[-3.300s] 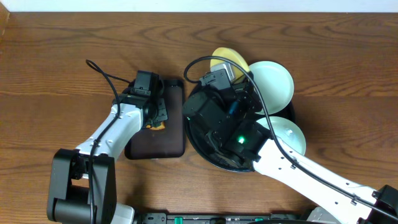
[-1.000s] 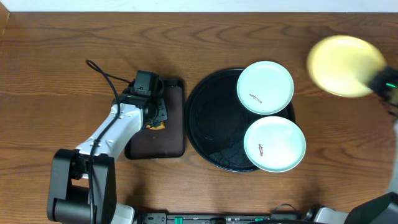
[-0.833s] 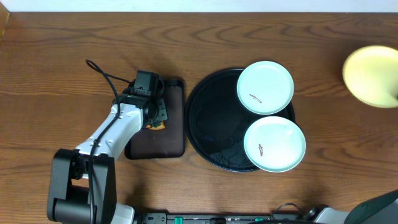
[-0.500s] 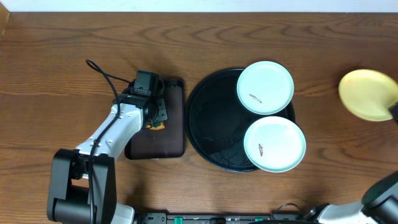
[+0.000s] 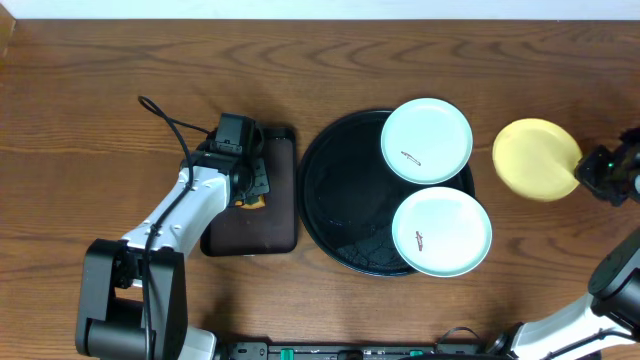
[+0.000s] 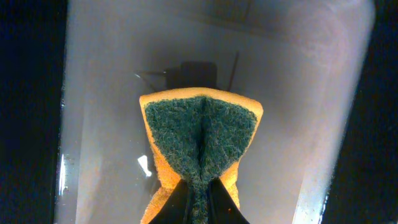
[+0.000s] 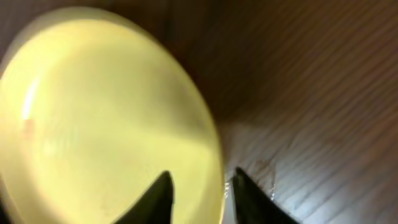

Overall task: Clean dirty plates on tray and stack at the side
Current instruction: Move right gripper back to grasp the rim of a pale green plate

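Left gripper (image 6: pixel 198 194) is clamped on a green-faced sponge (image 6: pixel 199 134) over the small rectangular tray (image 5: pixel 275 232). Two smeared mint plates (image 5: pixel 427 139) sit at one and four o'clock on the round black tray (image 5: pixel 325 190). The yellow plate (image 5: pixel 536 158) lies on the table at the tray's three o'clock. The right gripper (image 7: pixel 199 190) has its fingers parted astride the plate's rim. This looks like the release step, with a clear withdrawal next. A second ago the plate was airborne, farther right.

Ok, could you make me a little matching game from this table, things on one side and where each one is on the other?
Things:
1. yellow plate
2. sponge
3. mint-white plates
4. rectangular tray

Places:
A. on the round black tray
B. on the wooden table, right of the round tray
C. pinched in the left gripper
D. left of the round tray, below the sponge

Pairs: 1-B, 2-C, 3-A, 4-D
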`<act>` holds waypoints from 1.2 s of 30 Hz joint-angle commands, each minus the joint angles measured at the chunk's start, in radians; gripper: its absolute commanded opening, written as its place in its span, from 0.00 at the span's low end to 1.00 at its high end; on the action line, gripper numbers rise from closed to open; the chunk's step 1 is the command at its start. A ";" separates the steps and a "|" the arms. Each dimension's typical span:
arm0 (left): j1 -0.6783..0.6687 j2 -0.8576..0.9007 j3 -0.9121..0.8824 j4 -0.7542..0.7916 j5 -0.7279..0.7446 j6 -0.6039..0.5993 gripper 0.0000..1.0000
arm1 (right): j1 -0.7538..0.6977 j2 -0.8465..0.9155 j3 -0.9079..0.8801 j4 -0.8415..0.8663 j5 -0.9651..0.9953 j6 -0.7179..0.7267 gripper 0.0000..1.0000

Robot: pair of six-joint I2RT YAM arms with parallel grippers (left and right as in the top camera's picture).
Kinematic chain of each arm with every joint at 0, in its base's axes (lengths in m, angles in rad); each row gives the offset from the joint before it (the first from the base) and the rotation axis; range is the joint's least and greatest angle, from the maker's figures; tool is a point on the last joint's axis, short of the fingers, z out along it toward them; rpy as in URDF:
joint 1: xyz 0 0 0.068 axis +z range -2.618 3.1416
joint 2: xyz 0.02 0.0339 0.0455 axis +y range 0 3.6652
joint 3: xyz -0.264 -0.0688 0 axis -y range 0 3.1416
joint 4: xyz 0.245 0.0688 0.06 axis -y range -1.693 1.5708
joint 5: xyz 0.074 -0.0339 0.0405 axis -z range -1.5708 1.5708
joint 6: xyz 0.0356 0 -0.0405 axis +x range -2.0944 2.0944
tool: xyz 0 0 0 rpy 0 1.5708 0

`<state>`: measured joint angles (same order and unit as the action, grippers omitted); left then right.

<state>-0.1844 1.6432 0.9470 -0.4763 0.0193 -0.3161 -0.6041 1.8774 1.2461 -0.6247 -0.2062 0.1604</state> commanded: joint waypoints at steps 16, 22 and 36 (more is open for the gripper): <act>0.002 0.004 -0.002 -0.003 -0.002 0.009 0.08 | 0.356 -0.169 0.315 -0.894 0.048 -0.030 0.39; 0.002 0.004 -0.002 -0.001 -0.002 0.009 0.08 | 0.482 -0.170 0.139 -0.859 0.061 0.038 0.38; 0.002 0.004 -0.002 0.000 -0.002 0.009 0.09 | 0.630 -0.170 -0.143 -0.682 0.219 0.253 0.35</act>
<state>-0.1844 1.6432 0.9470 -0.4747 0.0208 -0.3161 -0.0029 1.6955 1.1599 -1.3357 -0.0162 0.3470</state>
